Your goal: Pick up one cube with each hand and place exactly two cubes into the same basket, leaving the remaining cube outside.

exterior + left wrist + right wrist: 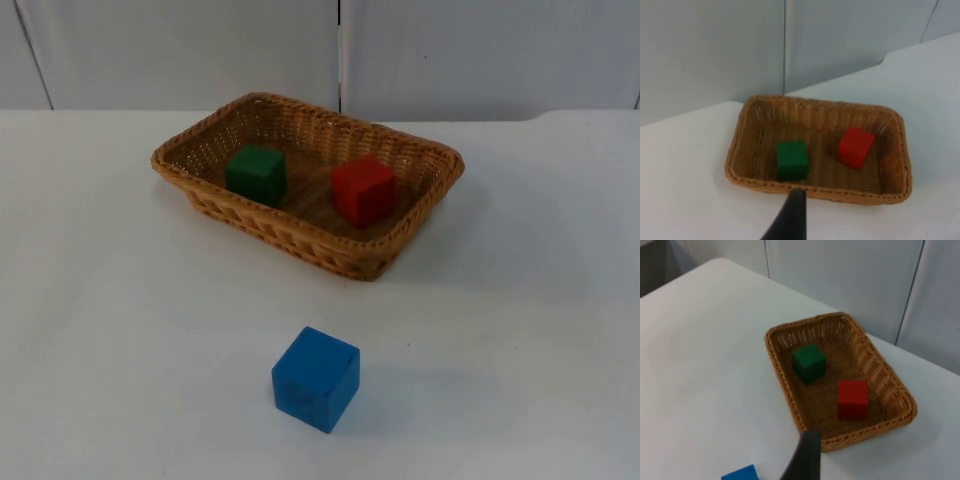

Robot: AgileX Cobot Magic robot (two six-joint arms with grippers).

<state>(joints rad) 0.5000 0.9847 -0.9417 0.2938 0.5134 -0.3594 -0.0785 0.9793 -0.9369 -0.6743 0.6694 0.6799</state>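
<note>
Resting in the basket (pixel 420 190): green cube (pixel 256 174), red cube (pixel 363 189).

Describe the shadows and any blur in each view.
Top view: soft light, a faint shadow right of the blue cube, darker under the basket rim. Left wrist view: slightly soft, green cube edges fuzzy. Right wrist view: red cube casts a small shadow; the near fingertip is blurred.

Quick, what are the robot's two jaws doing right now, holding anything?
Left gripper: raised above the table near the basket; open or closed, or holding anything, cannot be told.
Right gripper: raised too, cannot be told.
</note>
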